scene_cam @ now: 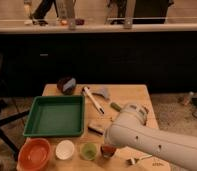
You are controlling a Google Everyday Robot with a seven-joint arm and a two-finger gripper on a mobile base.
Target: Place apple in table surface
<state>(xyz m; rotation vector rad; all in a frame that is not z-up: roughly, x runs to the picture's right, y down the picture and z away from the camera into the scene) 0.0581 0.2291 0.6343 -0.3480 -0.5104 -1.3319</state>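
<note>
The apple (108, 150) is a small red-orange round fruit low at the front of the light tan table surface (129, 95), just right of a small green cup (88, 150). My white arm (142, 137) comes in from the lower right and bends down over the apple. The gripper (111, 144) is at the arm's end, right at the apple and mostly hidden by the arm. I cannot tell whether the apple rests on the wood or hangs just above it.
A green tray (54, 116) lies left of centre. An orange bowl (34, 153) and a white cup (65, 149) stand front left. A dark round object (67, 85), a white utensil (93, 100), a small green item (115, 106) and a dark block (96, 128) lie mid-table.
</note>
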